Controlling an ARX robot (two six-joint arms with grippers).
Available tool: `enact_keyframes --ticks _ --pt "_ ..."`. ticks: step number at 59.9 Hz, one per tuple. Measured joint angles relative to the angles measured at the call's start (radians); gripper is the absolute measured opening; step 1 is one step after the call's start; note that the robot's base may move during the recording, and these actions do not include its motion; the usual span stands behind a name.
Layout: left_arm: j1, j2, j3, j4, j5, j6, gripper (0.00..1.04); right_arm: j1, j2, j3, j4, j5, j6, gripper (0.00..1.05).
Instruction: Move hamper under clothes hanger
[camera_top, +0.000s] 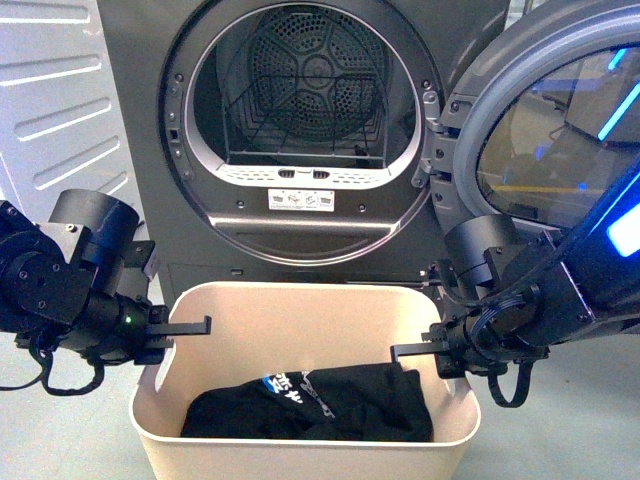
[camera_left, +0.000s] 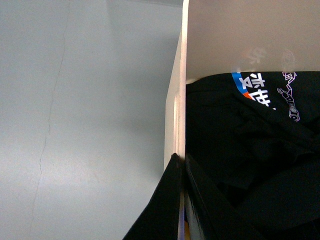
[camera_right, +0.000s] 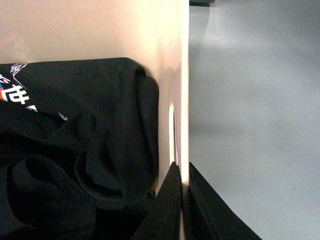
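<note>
An open dryer (camera_top: 310, 130) is standing just behind the hamper (camera_top: 300, 315); a black garment (camera_top: 320, 400) is lying in the bin. The left gripper (camera_left: 180, 162) and right gripper (camera_right: 184, 167) are each clamping a side wall.

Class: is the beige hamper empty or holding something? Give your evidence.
Holding something: a black garment with printed lettering lies on the bottom of the hamper, well below its rim, seen in all three views.

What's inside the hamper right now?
A crumpled black garment with white and blue print lies in the hamper. It covers most of the bottom, so anything beneath it is hidden.
</note>
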Motion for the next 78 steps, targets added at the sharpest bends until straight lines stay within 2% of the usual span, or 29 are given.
enact_keyframes --ticks 51,64,78 --pt "0.0 0.0 0.0 0.0 -0.001 0.0 0.04 0.0 0.0 0.0 0.0 0.0 0.0 0.03" --pt "0.03 0.0 -0.002 0.0 -0.028 0.002 0.04 0.036 0.0 0.0 0.002 -0.026 0.002 0.03" --pt "0.009 -0.006 0.0 0.0 0.0 0.004 0.04 0.005 -0.007 0.0 0.003 -0.003 0.002 0.03"
